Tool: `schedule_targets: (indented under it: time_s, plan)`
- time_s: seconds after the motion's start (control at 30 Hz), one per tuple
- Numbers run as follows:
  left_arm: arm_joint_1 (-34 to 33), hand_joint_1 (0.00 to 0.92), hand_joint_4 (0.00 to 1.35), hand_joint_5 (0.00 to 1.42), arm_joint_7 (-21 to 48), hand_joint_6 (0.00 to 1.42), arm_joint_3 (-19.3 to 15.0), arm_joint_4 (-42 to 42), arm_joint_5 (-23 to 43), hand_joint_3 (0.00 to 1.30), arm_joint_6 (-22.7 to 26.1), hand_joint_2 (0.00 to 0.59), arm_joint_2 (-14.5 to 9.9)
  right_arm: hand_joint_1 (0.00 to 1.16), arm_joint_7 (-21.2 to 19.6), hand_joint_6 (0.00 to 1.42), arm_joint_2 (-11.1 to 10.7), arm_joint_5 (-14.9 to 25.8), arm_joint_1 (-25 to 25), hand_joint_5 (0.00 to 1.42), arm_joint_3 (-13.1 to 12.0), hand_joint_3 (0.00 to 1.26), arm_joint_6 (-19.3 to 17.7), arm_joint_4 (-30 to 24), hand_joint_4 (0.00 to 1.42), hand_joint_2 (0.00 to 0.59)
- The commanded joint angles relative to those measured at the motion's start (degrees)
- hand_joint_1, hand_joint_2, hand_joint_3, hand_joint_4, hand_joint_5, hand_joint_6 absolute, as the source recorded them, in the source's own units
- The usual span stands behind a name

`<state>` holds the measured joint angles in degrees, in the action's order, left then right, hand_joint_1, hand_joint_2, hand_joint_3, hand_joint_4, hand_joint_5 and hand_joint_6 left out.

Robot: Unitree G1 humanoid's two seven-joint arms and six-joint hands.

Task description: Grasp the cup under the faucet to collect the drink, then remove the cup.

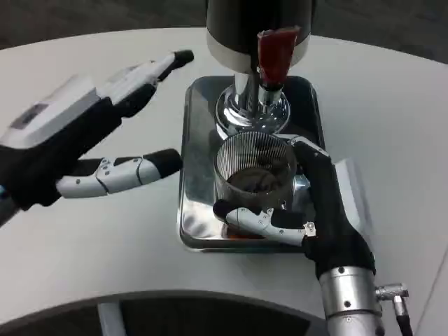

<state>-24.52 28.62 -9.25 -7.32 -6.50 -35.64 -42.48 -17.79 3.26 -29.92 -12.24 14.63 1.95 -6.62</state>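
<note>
A clear ribbed cup (256,171) is held above a shiny metal tray (198,175), just in front of the dispenser's chrome base. Above it is the dark dispenser body (241,24) with a red faucet lever (275,52). My right hand (311,203) grips the cup, fingers around its right side and thumb across its lower front. A little dark liquid shows at the cup's bottom. My left hand (84,140) hovers to the left of the tray, fingers spread and holding nothing.
The round white table (105,259) has its near edge at the bottom of the view, with dark floor beyond. The dispenser's chrome pedestal (245,108) stands on the tray's far half.
</note>
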Motion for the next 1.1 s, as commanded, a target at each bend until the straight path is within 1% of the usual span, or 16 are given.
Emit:
schedule_targets:
  time_s: [0.03, 0.13, 0.27, 0.33, 0.43, 0.53, 0.6, 0.7, 0.83, 0.97, 1.1]
  plan:
    - [4.2, 0.000, 0.00, 0.00, -1.0, 0.00, -1.1, 4.3, -3.0, 0.00, 1.7, 0.147, -2.3, 1.15, 1.4, 1.37, 0.4, -0.4, 2.7, 0.97, 0.3, 0.69, 1.3, -6.5, 0.88, 0.133]
    - [7.0, 0.000, 0.00, 0.00, -1.1, 0.00, -1.4, 6.8, -4.9, 0.00, 2.2, 0.140, -3.1, 1.15, 3.6, 1.39, -0.4, -0.2, 3.6, 0.98, -0.1, 0.70, 2.1, -10.1, 0.89, 0.133]
    - [10.9, 0.000, 0.00, 0.00, -1.5, 0.00, -2.1, 10.2, -6.8, 0.00, 2.9, 0.112, -3.6, 1.15, 6.2, 1.39, -1.1, 0.1, 5.0, 0.98, -0.4, 0.70, 3.3, -14.3, 0.89, 0.133]
    - [13.9, 0.000, 0.00, 0.00, -3.5, 0.00, -3.7, 12.7, -9.3, 0.00, 3.2, 0.099, -2.8, 1.14, 7.0, 1.39, -1.2, 0.4, 6.1, 0.98, -0.5, 0.70, 3.6, -16.2, 0.89, 0.132]
    - [18.7, 0.000, 0.00, 0.00, -6.6, 0.00, -5.9, 17.3, -13.4, 0.00, 4.3, 0.084, -1.1, 1.14, 7.5, 1.39, -0.5, 1.8, 8.1, 0.98, -0.6, 0.70, 3.5, -18.7, 0.89, 0.132]
    - [21.8, 0.000, 0.00, 0.00, -7.6, 0.00, -6.4, 20.3, -16.0, 0.00, 6.2, 0.078, -0.5, 1.14, 8.0, 1.40, -0.4, 1.9, 9.3, 0.98, 0.0, 0.70, 3.5, -20.7, 0.89, 0.132]
    - [23.6, 0.000, 0.00, 0.00, -7.9, 0.00, -6.4, 22.5, -17.5, 0.00, 7.9, 0.063, -0.1, 1.14, 8.5, 1.40, -0.4, 1.7, 10.1, 0.98, 0.5, 0.70, 3.6, -22.1, 0.90, 0.132]
    - [25.4, 0.000, 0.00, 0.00, -8.3, 0.00, -6.6, 25.8, -20.0, 0.00, 10.5, 0.049, 0.6, 1.14, 10.1, 1.40, -0.8, 1.5, 11.1, 0.98, 1.4, 0.70, 4.0, -24.9, 0.90, 0.132]
    - [26.7, 0.000, 0.00, 0.00, -8.6, 0.00, -6.0, 29.8, -22.8, 0.00, 13.8, 0.034, 1.8, 1.14, 13.1, 1.40, -1.9, 1.3, 12.0, 0.98, 2.1, 0.71, 4.6, -28.8, 0.90, 0.132]
    - [26.8, 0.000, 0.00, 0.00, -8.2, 0.00, -3.8, 33.4, -25.2, 0.00, 16.3, 0.030, 3.2, 1.14, 16.2, 1.40, -2.5, 1.7, 12.7, 0.98, 1.8, 0.71, 5.7, -32.5, 0.90, 0.132]
    - [26.2, 0.000, 0.00, 0.00, -8.5, 0.00, -2.0, 34.9, -27.0, 0.00, 18.2, 0.025, 4.3, 1.14, 16.8, 1.40, -2.5, 1.8, 14.9, 0.98, 1.9, 0.71, 5.5, -34.8, 0.91, 0.132]
